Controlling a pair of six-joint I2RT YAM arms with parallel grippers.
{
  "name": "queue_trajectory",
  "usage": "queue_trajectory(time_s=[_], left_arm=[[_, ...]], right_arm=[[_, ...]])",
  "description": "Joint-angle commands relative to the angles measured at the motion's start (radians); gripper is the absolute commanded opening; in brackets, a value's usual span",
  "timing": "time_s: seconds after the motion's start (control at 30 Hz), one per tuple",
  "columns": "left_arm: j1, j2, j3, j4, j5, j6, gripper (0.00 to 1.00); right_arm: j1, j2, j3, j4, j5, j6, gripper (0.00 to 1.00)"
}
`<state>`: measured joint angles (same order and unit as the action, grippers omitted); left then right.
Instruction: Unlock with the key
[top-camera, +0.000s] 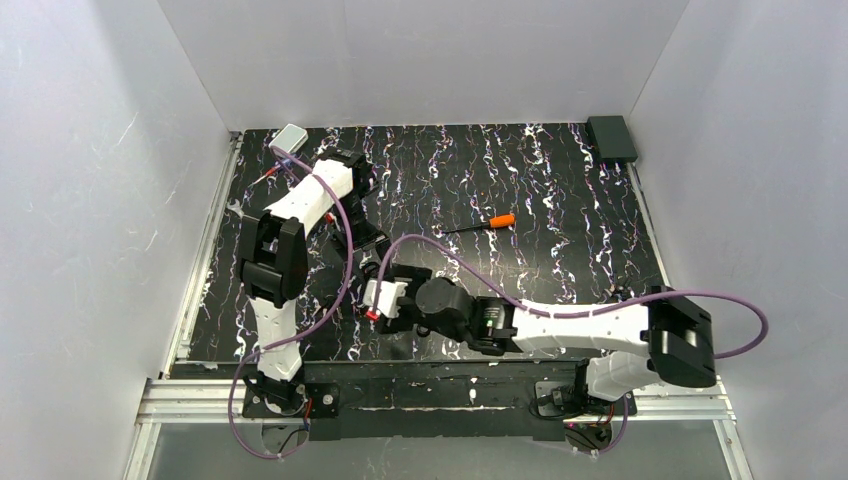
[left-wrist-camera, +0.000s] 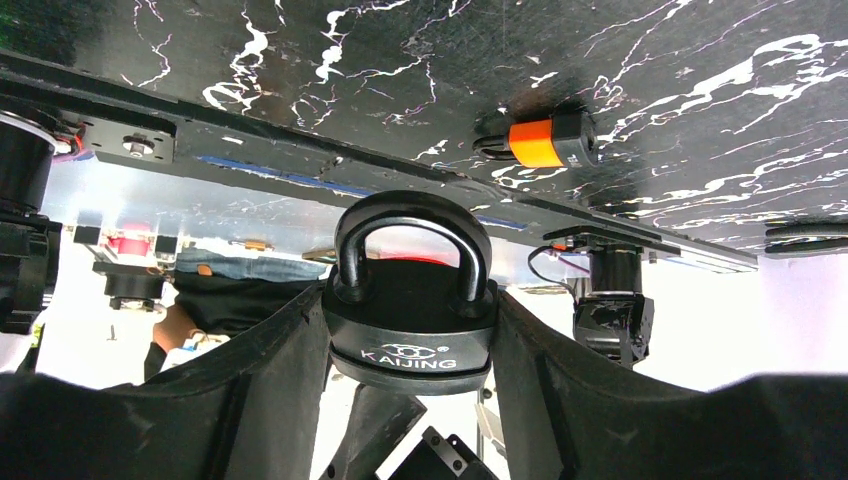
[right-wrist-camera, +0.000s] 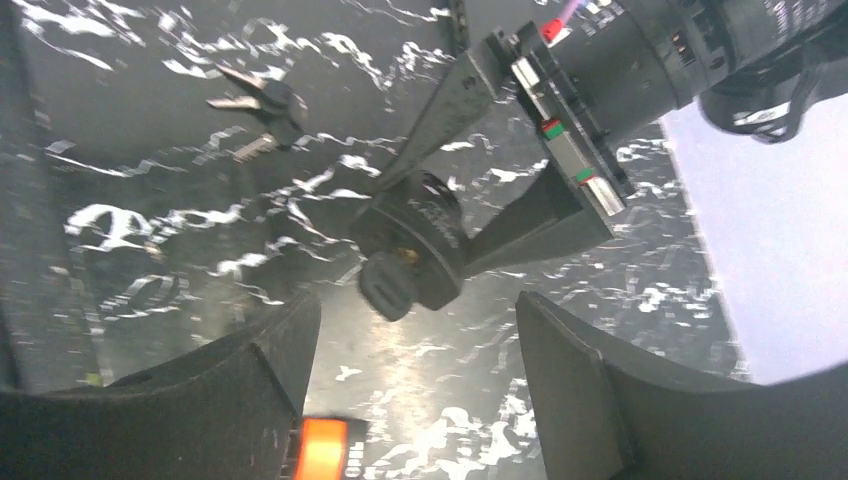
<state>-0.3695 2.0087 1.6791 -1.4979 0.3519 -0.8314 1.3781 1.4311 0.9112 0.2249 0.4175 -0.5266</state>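
Left pincer (left-wrist-camera: 410, 320) pinches black padlock (left-wrist-camera: 410, 350) above table (top-camera: 560, 260) near edge | key (right-wrist-camera: 385, 287) sits in padlock's keyhole, head out | right pincer (right-wrist-camera: 417, 310) spread, just beside key | step, I judge: turning | next: close on head, twist gently

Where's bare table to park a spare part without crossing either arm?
Free: the wide patch right of the screwdriver, bordered by the right arm and the black box in the far corner; also the far strip between the grey box and that black box. Crowded: left-centre, where the right pincer faces the black padlock in the left pincer.
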Motion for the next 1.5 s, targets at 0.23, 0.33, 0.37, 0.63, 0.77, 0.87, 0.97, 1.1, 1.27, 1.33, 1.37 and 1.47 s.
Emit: queue_trajectory(time_s=[0.23, 0.33, 0.37, 0.63, 0.77, 0.87, 0.97, 1.1, 1.27, 1.33, 1.37, 1.47], left_arm=[[0.001, 0.002, 0.041, -0.178, 0.025, 0.006, 0.00], [0.001, -0.011, 0.036, -0.163, 0.005, 0.011, 0.00], [0.001, -0.017, 0.036, -0.159, -0.006, 0.014, 0.00], [-0.007, -0.053, -0.003, -0.059, -0.050, 0.029, 0.00], [-0.033, -0.046, 0.005, -0.019, -0.049, 0.033, 0.00], [-0.059, -0.027, 0.038, -0.010, -0.049, 0.037, 0.00], [-0.082, -0.010, 0.068, -0.005, -0.048, 0.034, 0.00], [-0.100, 0.012, 0.095, -0.006, -0.029, 0.034, 0.00], [-0.110, 0.014, 0.127, -0.006, -0.019, 0.033, 0.00], [-0.109, 0.008, 0.138, -0.005, -0.027, 0.029, 0.00], [-0.109, 0.005, 0.143, -0.008, -0.031, 0.029, 0.00], [-0.109, 0.001, 0.157, -0.012, -0.043, 0.026, 0.00]], right_arm=[[-0.120, -0.242, -0.137, 0.024, -0.205, 0.623, 0.97], [-0.262, -0.234, -0.082, -0.056, -0.245, 0.903, 0.95], [-0.315, -0.226, -0.066, -0.079, -0.274, 1.016, 0.94], [-0.526, -0.128, -0.080, 0.001, -0.556, 1.533, 0.88], [-0.528, -0.042, -0.067, 0.132, -0.682, 1.637, 0.85], [-0.528, 0.009, -0.073, 0.219, -0.746, 1.703, 0.83], [-0.528, 0.038, -0.095, 0.280, -0.768, 1.743, 0.80], [-0.525, 0.074, -0.136, 0.367, -0.781, 1.816, 0.78], [-0.524, 0.068, -0.165, 0.356, -0.750, 1.823, 0.77], [-0.524, 0.050, -0.165, 0.306, -0.728, 1.791, 0.77], [-0.524, 0.037, -0.160, 0.265, -0.712, 1.769, 0.77], [-0.524, -0.005, -0.152, 0.171, -0.662, 1.721, 0.77]])
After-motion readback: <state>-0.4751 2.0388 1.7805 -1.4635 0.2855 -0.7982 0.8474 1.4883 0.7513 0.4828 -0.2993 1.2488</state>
